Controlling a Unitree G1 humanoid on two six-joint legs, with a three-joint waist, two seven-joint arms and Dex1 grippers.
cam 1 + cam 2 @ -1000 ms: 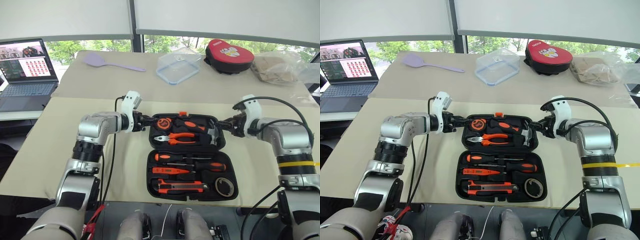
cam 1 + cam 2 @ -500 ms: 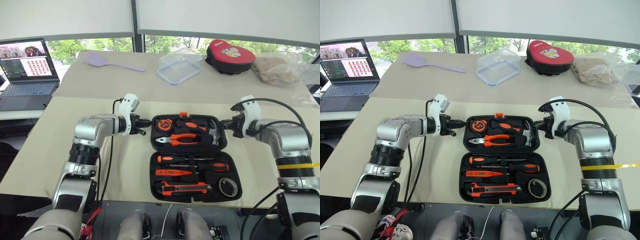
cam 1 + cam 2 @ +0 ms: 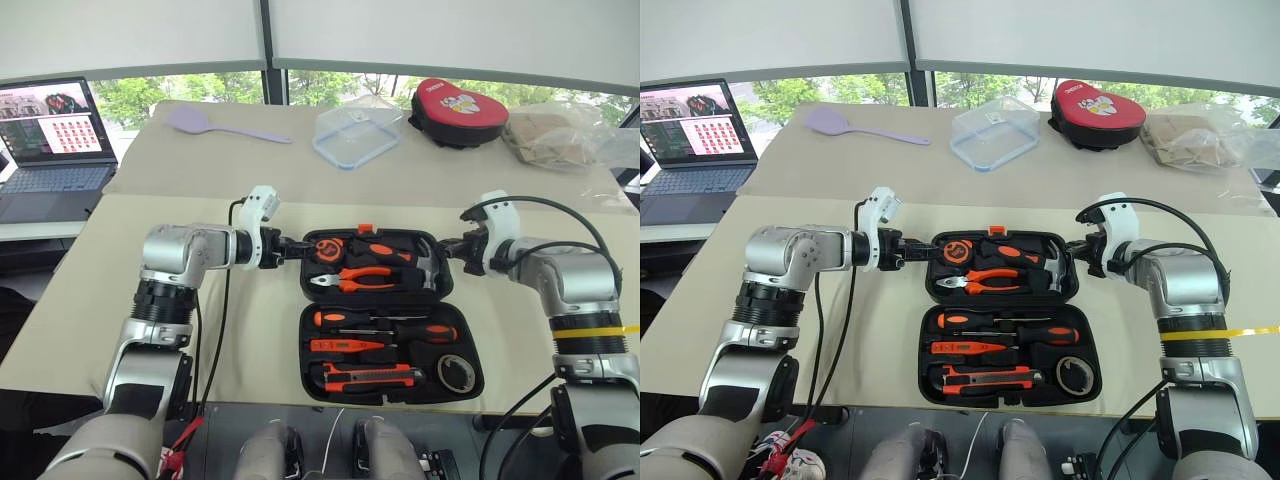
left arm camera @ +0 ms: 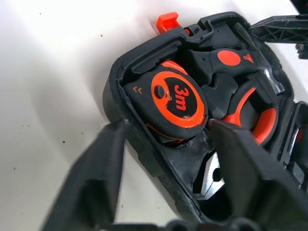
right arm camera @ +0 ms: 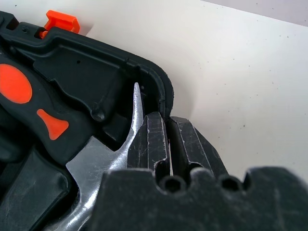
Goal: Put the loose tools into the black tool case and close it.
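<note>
Fingers of the left gripper (image 4: 163, 139) stand apart, straddling the left rim of the black moulded-plastic clamshell tool case (image 3: 377, 312); the right gripper (image 5: 167, 139) is pinched closed on the opposite rim. Nearest, utility knife (image 3: 364, 376), grey tape roll (image 3: 454, 372) and screwdrivers (image 3: 380, 330) sit in their recesses. Beyond, the far half lies flat open. Risk, judged: uneven grip twists the lid; tools spill.

Beige table (image 3: 131, 259), windows (image 3: 130, 100), blinds (image 3: 130, 35).

"3m" is showing in orange on the black-orange tape measure (image 4: 174, 102) face; nothing else is reading legibly.
</note>
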